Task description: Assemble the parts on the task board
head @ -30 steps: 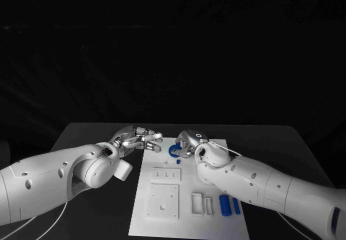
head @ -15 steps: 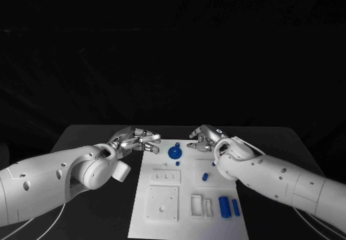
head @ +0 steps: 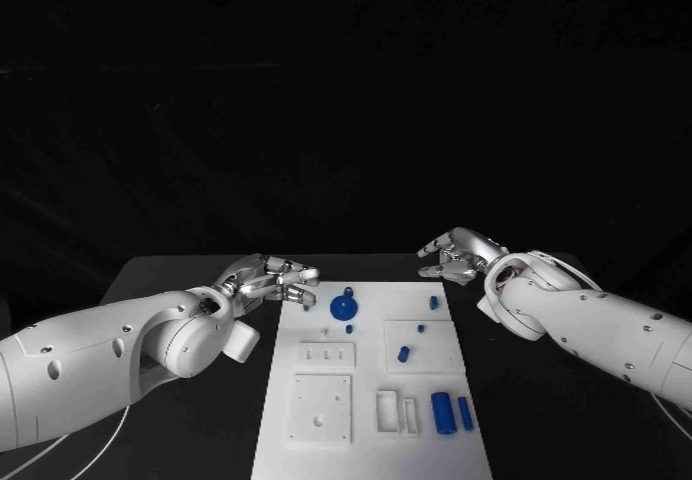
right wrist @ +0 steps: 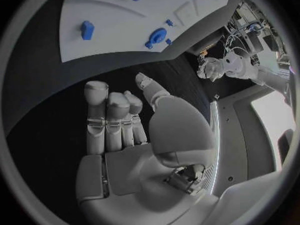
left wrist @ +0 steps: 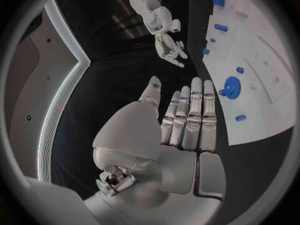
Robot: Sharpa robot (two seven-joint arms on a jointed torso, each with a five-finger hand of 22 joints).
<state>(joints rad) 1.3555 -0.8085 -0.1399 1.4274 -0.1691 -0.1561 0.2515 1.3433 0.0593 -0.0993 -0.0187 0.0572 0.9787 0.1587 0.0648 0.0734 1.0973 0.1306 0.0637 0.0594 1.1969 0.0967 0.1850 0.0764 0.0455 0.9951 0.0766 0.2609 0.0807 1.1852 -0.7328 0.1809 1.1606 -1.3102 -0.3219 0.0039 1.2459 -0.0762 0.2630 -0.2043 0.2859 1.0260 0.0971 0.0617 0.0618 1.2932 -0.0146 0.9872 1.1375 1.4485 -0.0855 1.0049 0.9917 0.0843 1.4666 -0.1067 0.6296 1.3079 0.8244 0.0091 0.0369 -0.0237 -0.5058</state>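
1. While both hands hung over the table (head: 173, 270), the white board (head: 368, 400) lay flat in the middle, between the two arms.
2. At the near end of the board, two blue bars (head: 451, 411) lay side by side on its right side, next to some white slots.
3. Farther up, a small blue piece (head: 405, 353) lay on a raised white square, with a tiny blue dot just past it.
4. Past that, a round blue gear (head: 345, 305) sat near the far end of the board, left of the middle.
5. One more small blue peg (head: 433, 301) stood near the far right edge of the board.
6. By the far left corner, the left hand (head: 270, 279) was off the board, close to the gear but not touching it. Its fingers were straight and close together, and it held nothing (left wrist: 187, 120).
7. By the far right corner, the right hand (head: 457, 255) was over the dark table, apart from the board. Its fingers were loosely bent with gaps between them, and it held nothing (right wrist: 125, 130).
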